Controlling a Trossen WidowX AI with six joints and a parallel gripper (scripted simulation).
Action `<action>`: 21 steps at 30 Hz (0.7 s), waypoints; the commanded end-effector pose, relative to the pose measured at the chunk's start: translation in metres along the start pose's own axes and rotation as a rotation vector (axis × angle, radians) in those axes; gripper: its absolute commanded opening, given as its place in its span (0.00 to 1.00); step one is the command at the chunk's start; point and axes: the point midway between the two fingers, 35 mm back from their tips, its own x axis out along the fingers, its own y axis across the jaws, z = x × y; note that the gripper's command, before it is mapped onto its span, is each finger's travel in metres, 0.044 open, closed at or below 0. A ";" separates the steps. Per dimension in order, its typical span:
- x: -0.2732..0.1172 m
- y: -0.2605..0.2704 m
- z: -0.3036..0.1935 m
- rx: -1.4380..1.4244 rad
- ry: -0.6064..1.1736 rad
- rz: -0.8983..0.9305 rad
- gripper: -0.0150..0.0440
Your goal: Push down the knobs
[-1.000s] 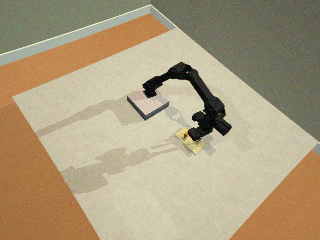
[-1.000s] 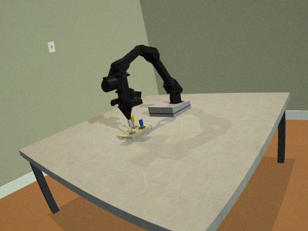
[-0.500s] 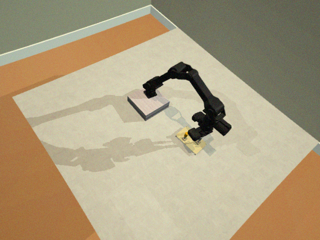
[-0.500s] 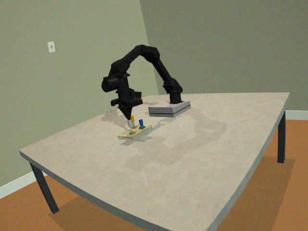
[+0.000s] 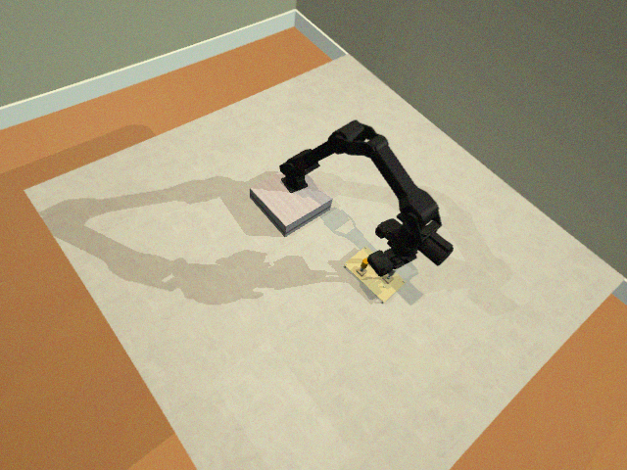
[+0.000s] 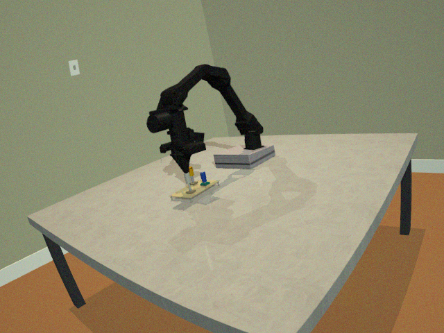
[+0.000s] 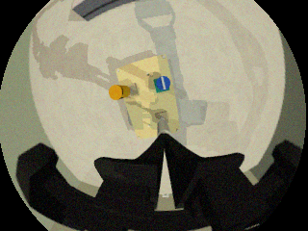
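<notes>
Beneath the closed jaws (image 6: 186, 172), the pale grey knob (image 6: 186, 177) (image 7: 163, 126), upright.

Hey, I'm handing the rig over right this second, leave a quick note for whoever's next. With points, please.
Gripper (image 6: 186, 172) (image 7: 164, 137): shut, nothing held, tips at the top of the pale grey cylindrical knob (image 6: 186, 177).
Yellow rectangular circuit board (image 5: 382, 291) (image 6: 177, 195) (image 7: 141, 121): on its short legs.
Done: blue cylindrical knob (image 6: 203, 177) (image 7: 163, 83) looks seated.
Left: grey and orange cylindrical knob (image 5: 364, 262) (image 6: 191, 171) (image 7: 115, 92) both look raised; push down gently, then open, withdraw, hold still.
</notes>
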 end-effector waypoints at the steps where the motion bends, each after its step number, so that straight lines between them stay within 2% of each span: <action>1: 0.022 -0.001 -0.002 -0.006 -0.017 0.000 0.25; 21: 0.032 -0.001 -0.002 -0.006 -0.017 0.000 0.25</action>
